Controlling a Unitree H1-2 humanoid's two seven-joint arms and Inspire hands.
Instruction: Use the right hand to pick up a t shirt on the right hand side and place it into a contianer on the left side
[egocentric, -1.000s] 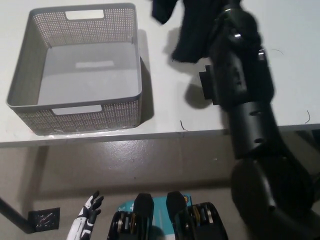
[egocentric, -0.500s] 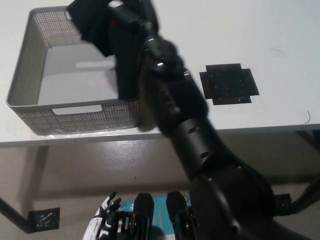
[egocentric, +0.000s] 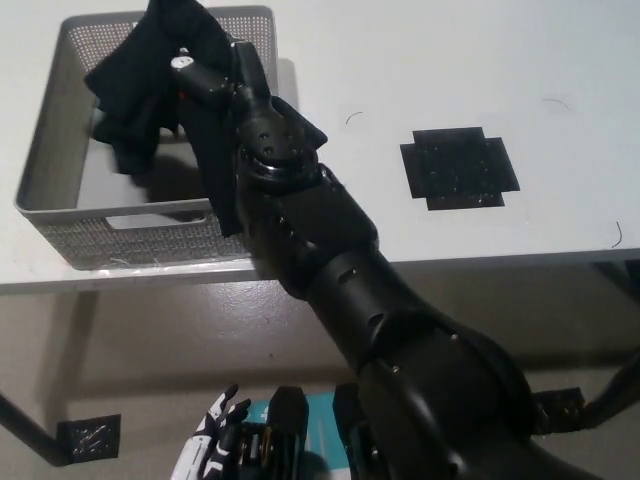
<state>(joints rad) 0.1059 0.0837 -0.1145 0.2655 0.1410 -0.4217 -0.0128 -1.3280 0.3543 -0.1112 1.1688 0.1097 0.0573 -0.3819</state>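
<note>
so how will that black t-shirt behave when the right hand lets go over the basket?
Likely floppy: the black t-shirt hangs in loose folds from the right hand. Probably light, so it may drape over the grey basket wall rather than drop flat.

Matt black cloth t shirt (egocentric: 140, 70); grey perforated plastic container (egocentric: 60, 195); smooth white table (egocentric: 420, 60).

The black right hand (egocentric: 205, 75) reaches across the white table (egocentric: 420, 80) and holds a black t-shirt (egocentric: 140, 75) bunched above the grey mesh container (egocentric: 60, 215) at the far left. A black cross-shaped patch (egocentric: 458, 167) lies on the table to the right. The white left hand (egocentric: 212, 440) rests low at the near left, fingers apart.
</note>
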